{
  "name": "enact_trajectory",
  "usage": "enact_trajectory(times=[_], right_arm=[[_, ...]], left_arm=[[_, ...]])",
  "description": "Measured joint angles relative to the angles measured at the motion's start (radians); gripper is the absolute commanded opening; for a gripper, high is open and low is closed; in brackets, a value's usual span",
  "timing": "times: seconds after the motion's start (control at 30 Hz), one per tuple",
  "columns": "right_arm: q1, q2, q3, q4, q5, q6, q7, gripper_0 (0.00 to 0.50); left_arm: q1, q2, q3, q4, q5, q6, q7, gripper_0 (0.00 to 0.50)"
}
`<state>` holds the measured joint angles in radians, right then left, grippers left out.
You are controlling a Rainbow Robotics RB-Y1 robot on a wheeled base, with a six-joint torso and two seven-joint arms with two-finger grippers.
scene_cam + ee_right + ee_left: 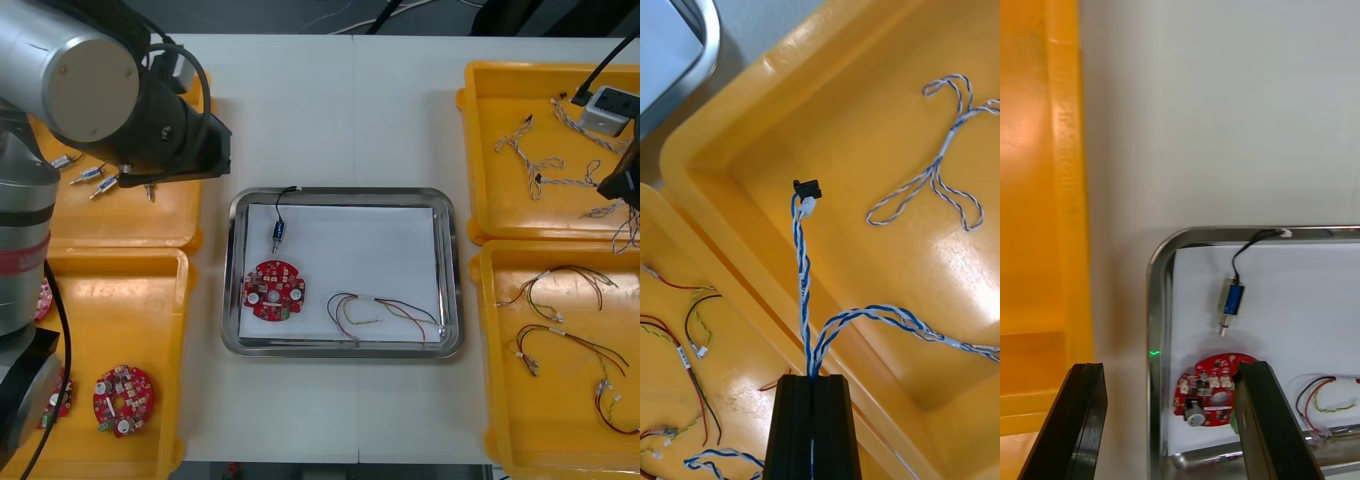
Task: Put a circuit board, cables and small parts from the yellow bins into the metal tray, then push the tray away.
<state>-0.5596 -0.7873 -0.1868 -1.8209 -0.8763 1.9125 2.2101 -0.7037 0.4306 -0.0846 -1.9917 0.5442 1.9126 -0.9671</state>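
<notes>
**Near row.** The near left yellow bin (120, 320) holds spare circuit boards (123, 399), round and red. The near right yellow bin (565, 420) holds red, yellow and black cables (560, 340), which lie loose and apart.

**Centre.** The metal tray (340, 193) sits on the desk (330, 110) between the bins and is white inside.
- A circuit board (274, 290) lies flat in its near left part.
- A red and yellow cable (385, 312) lies just to the right of the board, not touching it.
- A small metal part (279, 234) lies beyond the board, toward the far left corner. Its black lead reaches the far rim.

**Far row, left.** My left tool (1169, 367) hangs above the strip of desk between the far left yellow bin (1037, 187) and the tray's far left corner. Its fingers are spread wide with nothing between them. That bin holds small metal parts (88, 178).

**Far row, right.** My right tool (814, 381) is at the far right yellow bin (865, 97), close to the wall next to the near right bin.
- Its fingers are pressed together on a twisted blue and white cable (803, 285), pinching it where the strands meet.
- One strand rises from the fingertips to a black and white connector, and the others trail off into the bin.
- I cannot tell whether the cable is clear of the bin floor.
- A second blue and white cable (940, 165) lies on the bin floor farther out, apart from the pinched one.
</notes>
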Motion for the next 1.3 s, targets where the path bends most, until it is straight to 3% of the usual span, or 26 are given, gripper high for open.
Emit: enact_trajectory(times=[0.17,0.57,1.0,1.3], right_arm=[[0.001,0.0,0.0,-0.056,-0.023,0.003,0.001,0.0],[0.002,-0.024,0.095,-0.191,-0.055,0.004,0.001,0.0],[-0.04,-0.026,0.251,-0.251,-0.11,-0.002,0.001,0.0],[-0.098,-0.024,0.367,-0.251,-0.12,-0.04,0.001,0.0]], left_arm=[[0.0,0.064,0.042,0.001,0.021,0.0,-0.033,0.5],[0.0,0.157,0.171,0.146,0.038,0.001,-0.356,0.5],[0.0,0.174,0.275,0.37,0.035,-0.012,-0.375,0.5],[0.0,0.175,0.278,0.414,0.009,-0.086,-0.466,0.5]])
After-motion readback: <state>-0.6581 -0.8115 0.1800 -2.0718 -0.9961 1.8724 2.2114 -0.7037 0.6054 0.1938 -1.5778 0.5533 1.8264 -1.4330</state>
